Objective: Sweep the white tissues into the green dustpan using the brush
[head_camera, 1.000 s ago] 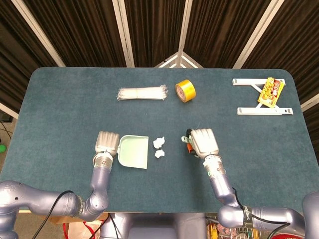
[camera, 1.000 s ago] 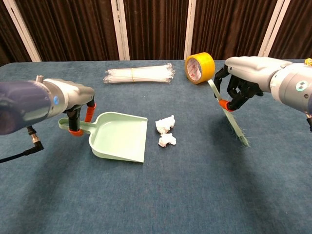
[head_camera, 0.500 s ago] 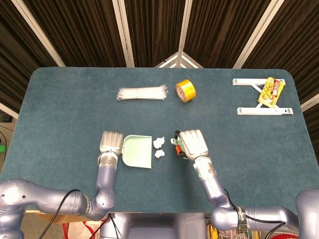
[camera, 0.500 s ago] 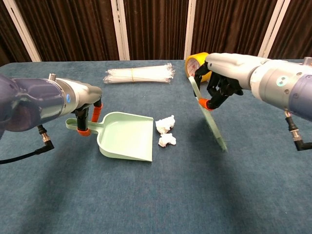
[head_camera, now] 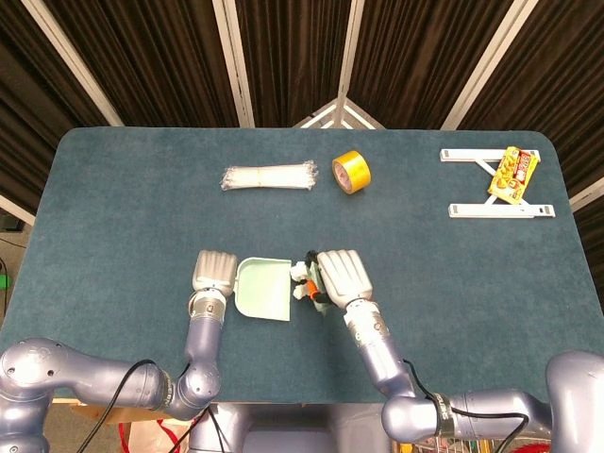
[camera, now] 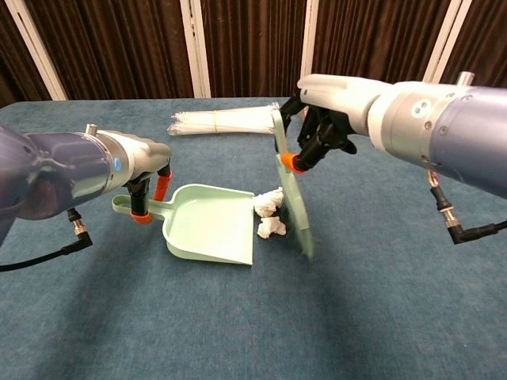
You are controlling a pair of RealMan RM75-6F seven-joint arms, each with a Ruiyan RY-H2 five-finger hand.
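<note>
Chest view: right hand (camera: pixel 333 119) clamped on brush (camera: pixel 291 190) handle, left hand (camera: pixel 135 162) gripping dustpan (camera: pixel 210 226) handle. Tissues (camera: pixel 269 214) just beside pan lip; likely feather-light, soft, prone to scatter — gentle strokes advised.

The head view looks straight down from high above, taking in the whole table (head_camera: pixel 113 189) with the curtains at the far edge. The chest view sits low and close, facing forward across the tabletop. The 2 views share the dustpan (camera: pixel 207 224), tissues (camera: pixel 269 214) and both hands.
</note>
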